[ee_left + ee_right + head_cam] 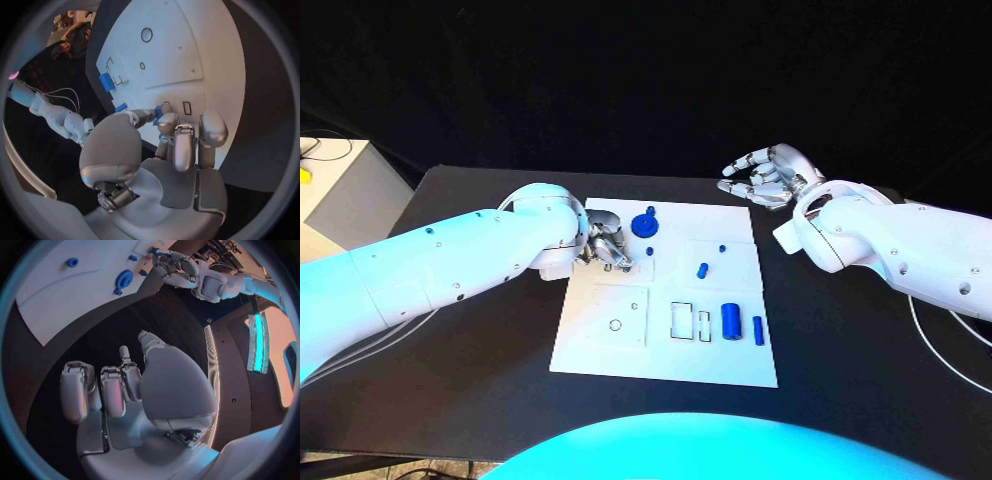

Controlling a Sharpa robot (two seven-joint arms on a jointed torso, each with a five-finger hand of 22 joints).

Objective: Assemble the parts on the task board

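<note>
Black table (473,380) — a pale cabinet (351,195) just beside its corner.

Worktop (473,380): black, matte. One item laid directly on it: task board (610,355), white rectangular plate, flat, approx. centre, long side running away from the robot. Dark worktop surface seen on all sides of board; wider margins at left and right, narrow strip at far edge. Board also seen in left wrist view (206,45) and right wrist view (56,290), flat on the same black surface.
</note>
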